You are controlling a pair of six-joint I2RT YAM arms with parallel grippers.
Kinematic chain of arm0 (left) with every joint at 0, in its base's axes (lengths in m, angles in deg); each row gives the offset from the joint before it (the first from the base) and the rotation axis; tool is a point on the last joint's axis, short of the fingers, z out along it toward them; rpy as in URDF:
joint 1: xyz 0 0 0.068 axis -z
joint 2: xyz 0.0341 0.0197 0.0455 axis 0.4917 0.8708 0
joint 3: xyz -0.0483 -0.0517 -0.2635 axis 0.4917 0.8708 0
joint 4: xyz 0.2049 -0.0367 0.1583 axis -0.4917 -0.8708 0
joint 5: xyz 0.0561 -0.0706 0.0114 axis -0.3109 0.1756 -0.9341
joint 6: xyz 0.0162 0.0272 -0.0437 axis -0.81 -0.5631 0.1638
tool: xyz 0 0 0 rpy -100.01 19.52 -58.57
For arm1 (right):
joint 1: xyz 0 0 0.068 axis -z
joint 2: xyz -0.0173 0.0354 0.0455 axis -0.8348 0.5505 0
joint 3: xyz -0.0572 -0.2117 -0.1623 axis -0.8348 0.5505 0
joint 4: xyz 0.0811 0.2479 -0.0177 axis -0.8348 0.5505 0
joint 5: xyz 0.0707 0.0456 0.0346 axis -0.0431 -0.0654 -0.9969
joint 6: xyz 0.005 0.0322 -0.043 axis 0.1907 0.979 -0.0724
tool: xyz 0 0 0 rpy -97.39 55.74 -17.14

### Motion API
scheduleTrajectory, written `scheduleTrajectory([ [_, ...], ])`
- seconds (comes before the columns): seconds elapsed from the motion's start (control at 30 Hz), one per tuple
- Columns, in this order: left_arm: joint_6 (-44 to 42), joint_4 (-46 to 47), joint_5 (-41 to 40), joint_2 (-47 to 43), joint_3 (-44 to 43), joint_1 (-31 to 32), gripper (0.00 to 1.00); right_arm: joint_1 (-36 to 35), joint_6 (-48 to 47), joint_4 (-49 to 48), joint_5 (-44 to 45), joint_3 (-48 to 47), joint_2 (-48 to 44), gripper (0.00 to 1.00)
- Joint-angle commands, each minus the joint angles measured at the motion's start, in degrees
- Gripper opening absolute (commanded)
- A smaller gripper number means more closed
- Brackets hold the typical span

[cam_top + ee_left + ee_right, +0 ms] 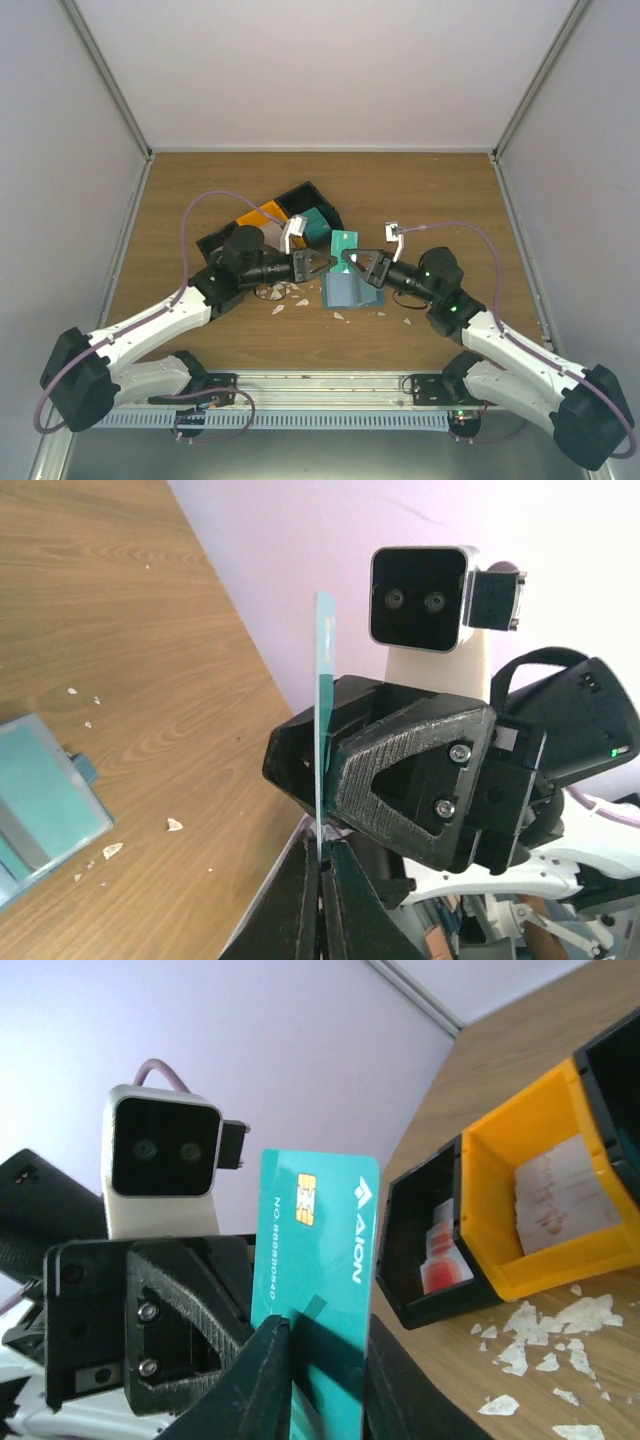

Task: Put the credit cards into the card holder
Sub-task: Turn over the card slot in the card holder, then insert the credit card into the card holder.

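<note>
The left gripper (322, 870) reaches toward the middle of the wooden surface (420, 200). Its fingers are pinched together on the end of a teal card (320, 1220), which its own camera sees edge-on.

Behind that arm, on the far left of centre, stands a cluster of bins. An orange bin (480, 1190) holds red and white cards (548, 1200). The black bin (405, 1230) touching it holds more red and white pieces, too small to make out. A brighter teal stack (316, 224) sits in another black compartment at the right end of the cluster. White scraps (285, 297) lie scattered on the wood just near of the bins.

The teal card is held in the air between the two grippers. It sticks out from their tips toward the far side and carries a chip, a row of digits and a white logo.

The card holder (347, 290) lies flat on the surface, directly near of the card and below it, apart from the card.

The right gripper (355, 258) meets the left one at the card. Its fingers stand apart, one in front of the card's lower corner and one at its other edge. I cannot tell whether they press on it.
</note>
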Motion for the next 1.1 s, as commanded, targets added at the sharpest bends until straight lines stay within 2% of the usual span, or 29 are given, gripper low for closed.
scheduleTrajectory([
  [0.0,2.4,3.6,1.6,-1.9,-0.4,-0.8,0.00,0.1,3.0,-8.2,-4.0,1.9,-1.5,0.12],
  [0.1,4.1,5.8,2.5,-2.6,1.1,-1.5,0.00,0.0,4.1,-8.9,-5.3,2.4,-2.3,0.10],
  [0.23,4.6,5.5,2.6,-2.9,2.5,-2.3,0.00,0.2,4.2,-8.7,-4.4,3.5,-4.4,0.14],
  [0.4,5.1,5.9,3.1,-3.3,4.5,-3.7,0.00,0.3,3.0,-8.8,-5.5,2.9,-3.4,0.09],
  [0.47,5.0,6.2,3.5,-3.5,5.0,-4.0,0.00,0.4,3.2,-9.9,-6.2,3.0,-2.6,0.01],
  [0.53,4.4,5.0,2.7,-3.6,5.1,-4.2,0.01,0.5,2.8,-9.2,-5.9,2.8,-2.0,0.00],
  [0.57,3.9,3.6,1.7,-3.5,5.1,-4.3,0.06,0.6,2.4,-7.7,-5.1,2.6,-1.8,0.00],
  [0.63,2.3,-0.9,-2.4,-3.5,4.7,-4.4,0.24,1.4,1.1,-3.2,-3.3,2.3,-1.7,0.01],
  [0.77,-0.9,-10.4,-12.0,-1.3,4.3,-4.5,0.52,5.0,-4.6,7.7,-2.4,2.0,-0.5,0.01],
  [0.83,-2.5,-11.9,-13.0,1.4,4.5,-4.6,0.55,7.7,-8.0,12.5,-3.8,1.8,1.8,0.01],
  [0.93,-4.7,-11.5,-12.3,6.7,3.9,-4.6,0.54,12.6,-12.4,15.5,-7.0,2.9,6.9,0.00],
  [1.07,-6.9,-10.4,-11.9,13.1,2.3,-4.5,0.34,15.5,-15.3,15.5,-9.2,3.3,13.6,0.01],
])
